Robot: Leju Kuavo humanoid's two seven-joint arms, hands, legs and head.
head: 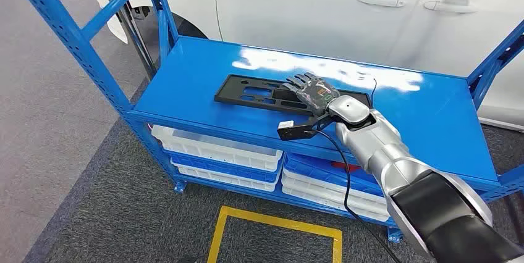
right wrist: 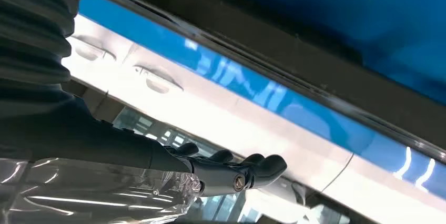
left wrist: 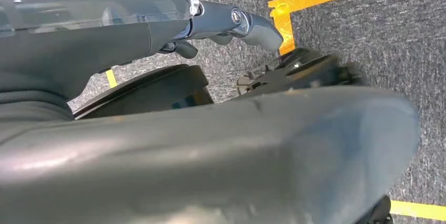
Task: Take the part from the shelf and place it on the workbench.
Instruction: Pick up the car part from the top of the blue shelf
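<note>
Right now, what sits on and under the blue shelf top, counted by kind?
Black flat part on the shelf top, under the right hand: 1
White bins below: 4 visible
Blue bins below: 2 visible
Total: 7

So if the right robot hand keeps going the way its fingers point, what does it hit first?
Probably nothing new: the right robot hand already lies over the black part on the blue shelf, fingers pointing along it. Beyond is bare shelf, then the white car. Depth is unclear.
</note>
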